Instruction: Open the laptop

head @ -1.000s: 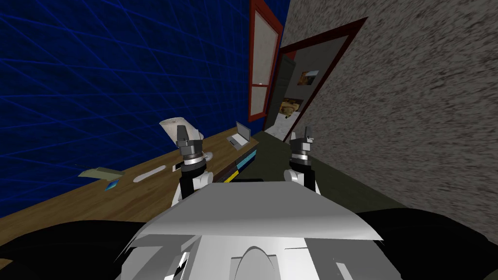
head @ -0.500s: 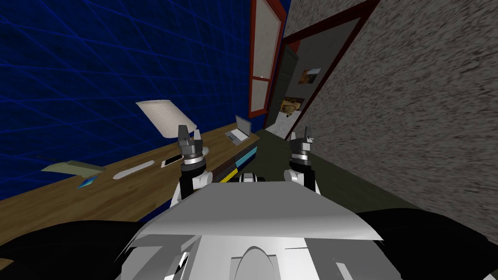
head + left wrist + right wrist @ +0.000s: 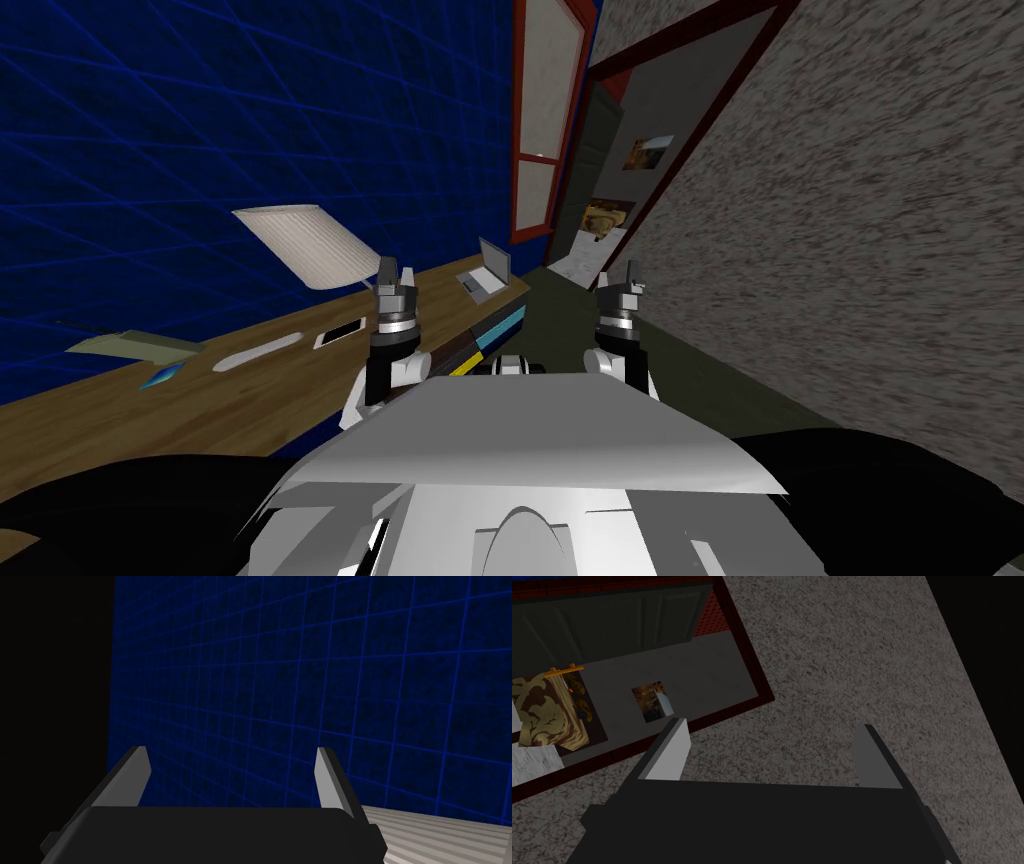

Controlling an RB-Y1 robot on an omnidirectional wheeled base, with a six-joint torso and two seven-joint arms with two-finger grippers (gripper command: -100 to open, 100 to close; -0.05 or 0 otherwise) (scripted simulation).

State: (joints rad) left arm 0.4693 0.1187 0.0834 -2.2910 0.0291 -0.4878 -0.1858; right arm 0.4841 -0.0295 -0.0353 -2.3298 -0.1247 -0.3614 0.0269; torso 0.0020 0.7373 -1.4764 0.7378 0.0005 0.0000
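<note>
Laptop (image 3: pixel 488 271) near desk's (image 3: pixel 230 400) far edge

Head camera steeply down-forward (rolled) along desk (image 3: pixel 250 395); left wrist near blue wall (image 3: pixel 300 676), sharing lampshade (image 3: pixel 300 245); right wrist shares doorway (image 3: pixel 687 681).
</note>
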